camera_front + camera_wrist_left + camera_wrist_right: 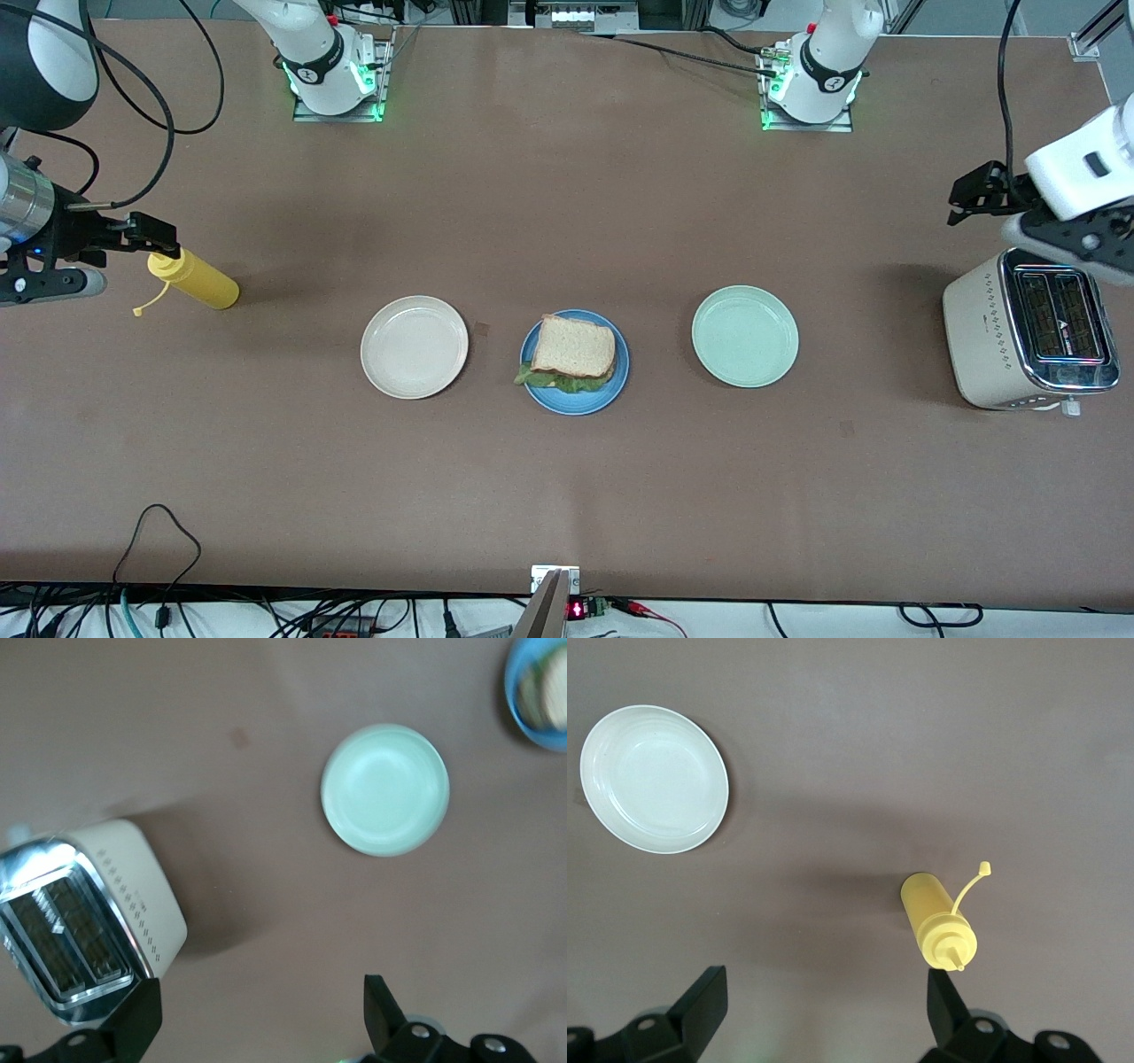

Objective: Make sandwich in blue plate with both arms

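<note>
On the brown desk [567, 496], a toaster [1028, 341] sits under the left gripper [261, 1014], released and empty. The right gripper [824, 1010], also released, hangs over a mustard bottle [197, 282]. The sandwich [571, 350] rests on the blue plate [576, 399], mid-desk.

Chrome-topped toaster [1028, 341], matt table [567, 496]

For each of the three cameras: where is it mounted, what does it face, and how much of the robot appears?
Front view: high across the table, facing both bases; shows both arms, the sandwich on the blue plate, two other plates.
Left wrist view: looks down over the toaster and mint-green plate; the open left gripper shows.
Right wrist view: looks down on the mustard bottle and cream plate; the open right gripper shows.
Shared: front and left wrist views both show the blue plate.
</note>
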